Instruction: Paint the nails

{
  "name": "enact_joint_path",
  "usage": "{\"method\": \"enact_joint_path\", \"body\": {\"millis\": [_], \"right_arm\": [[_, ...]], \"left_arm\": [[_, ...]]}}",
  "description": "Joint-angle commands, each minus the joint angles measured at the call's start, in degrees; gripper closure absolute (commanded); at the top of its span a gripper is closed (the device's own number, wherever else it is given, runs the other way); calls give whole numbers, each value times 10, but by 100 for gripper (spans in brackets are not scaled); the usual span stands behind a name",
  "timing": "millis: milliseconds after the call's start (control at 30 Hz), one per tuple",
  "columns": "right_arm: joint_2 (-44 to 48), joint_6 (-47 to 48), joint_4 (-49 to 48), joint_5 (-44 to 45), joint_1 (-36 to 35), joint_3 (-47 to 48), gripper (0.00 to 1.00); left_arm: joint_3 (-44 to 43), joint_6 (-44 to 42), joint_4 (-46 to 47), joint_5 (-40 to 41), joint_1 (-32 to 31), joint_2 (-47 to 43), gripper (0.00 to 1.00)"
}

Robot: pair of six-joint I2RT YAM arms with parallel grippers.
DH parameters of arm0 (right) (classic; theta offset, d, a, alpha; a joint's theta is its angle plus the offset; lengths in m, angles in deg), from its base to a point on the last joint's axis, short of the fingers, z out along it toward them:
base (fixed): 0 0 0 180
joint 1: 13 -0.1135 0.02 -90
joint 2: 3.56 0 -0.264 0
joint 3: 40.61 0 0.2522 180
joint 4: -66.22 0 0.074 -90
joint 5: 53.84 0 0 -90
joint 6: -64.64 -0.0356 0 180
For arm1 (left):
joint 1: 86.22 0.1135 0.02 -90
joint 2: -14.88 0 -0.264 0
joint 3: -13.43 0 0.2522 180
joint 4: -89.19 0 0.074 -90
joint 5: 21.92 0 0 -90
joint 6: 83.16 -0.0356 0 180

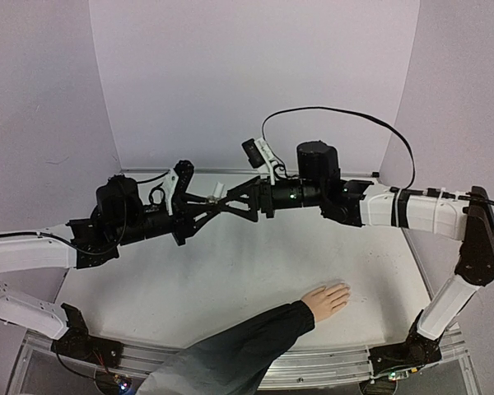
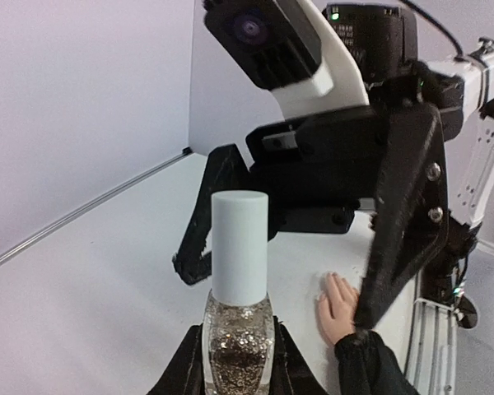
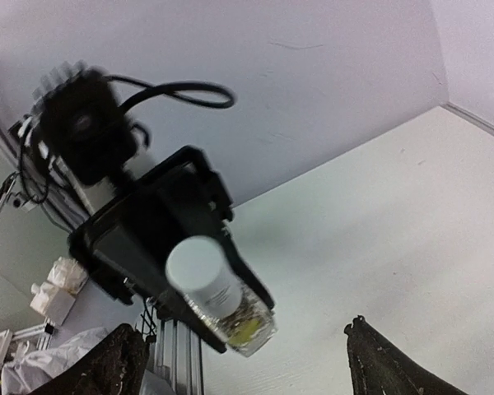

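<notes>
No readable text, label, brand or number shows anywhere.

You have a white table with a pale skin-coloured hand lying flat on it near the front right, fingers outstretched, its long black sleeve running back over the near edge.
</notes>
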Motion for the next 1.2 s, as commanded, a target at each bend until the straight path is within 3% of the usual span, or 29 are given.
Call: {"method": "enact_joint_path", "body": {"millis": [0, 233, 467, 633, 833, 967, 1067, 1133, 1167], "right_arm": [[8, -73, 21, 98, -2, 48, 17], [-44, -127, 23, 164, -25, 108, 37], [-90, -141, 29, 201, -43, 161, 49], [-100, -142, 33, 220, -52, 176, 75], [-104, -119, 33, 195, -53, 174, 94], [-82, -14, 29, 105, -51, 149, 100], [-74, 97, 32, -126, -51, 129, 100], [-71, 155, 43, -291, -51, 105, 100], [-64, 171, 50, -313, -51, 95, 98]], "left_arm": [[-31, -68, -11, 170, -20, 1, 100], [-40, -73, -10, 209, -26, 20, 100], [-36, -81, -10, 216, -26, 27, 100], [-31, -80, -9, 213, -26, 26, 100], [-28, -49, -10, 199, -25, 15, 100], [-33, -11, -11, 56, -6, 6, 100], [-47, 26, -7, -116, 24, 4, 100], [-60, 61, 16, -274, 53, 11, 100], [-71, 81, 27, -363, 64, 17, 100]]}}
